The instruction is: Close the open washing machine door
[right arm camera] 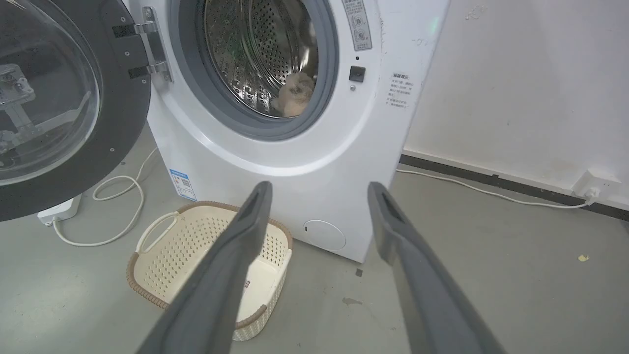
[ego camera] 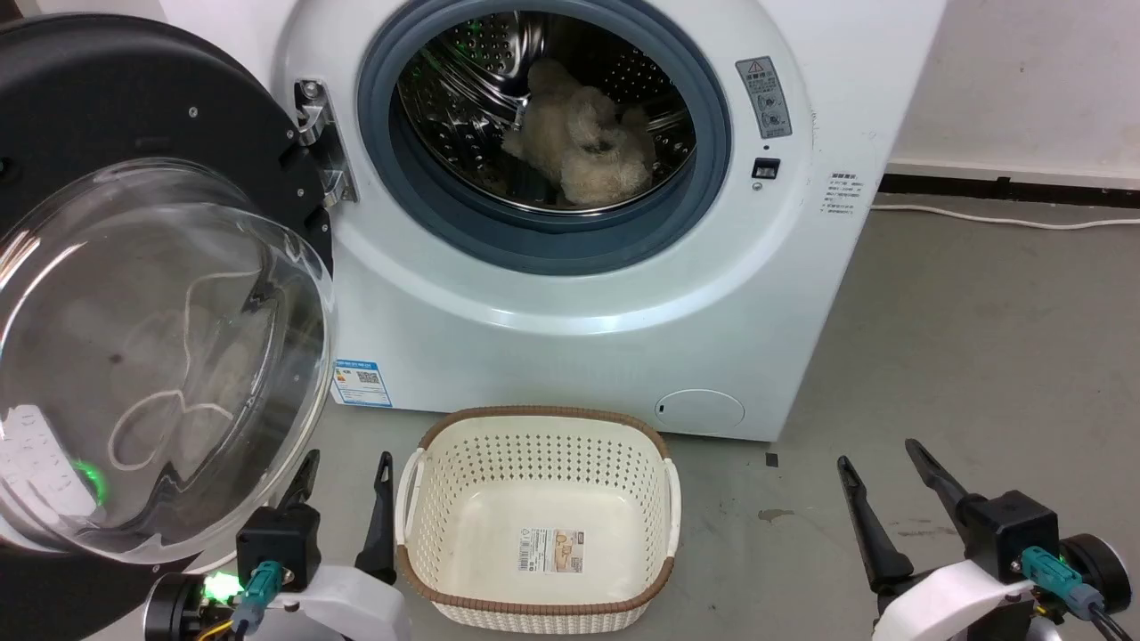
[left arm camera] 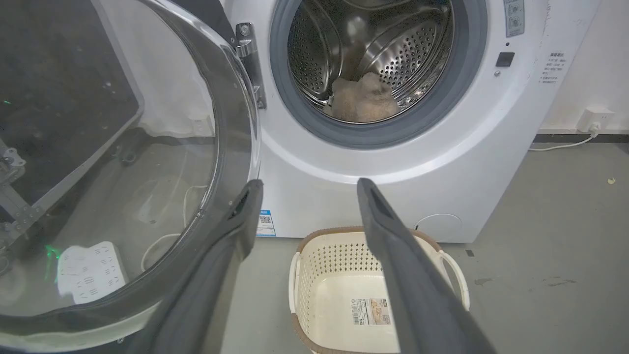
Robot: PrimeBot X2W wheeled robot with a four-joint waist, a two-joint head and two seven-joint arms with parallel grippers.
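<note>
Black-rimmed washing machine door (ego camera: 151, 294) hangs open at ten o'clock from the spread left gripper (ego camera: 348, 463), the nearer one.

Dark fingers (ego camera: 862, 521), white wrist shells (ego camera: 944, 598)

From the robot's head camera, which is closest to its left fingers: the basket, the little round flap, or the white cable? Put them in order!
1. Basket: on the floor, just right of the left fingers.
2. Round flap: low on the washing machine, farther right.
3. White cable: far right, by the wall.
</note>
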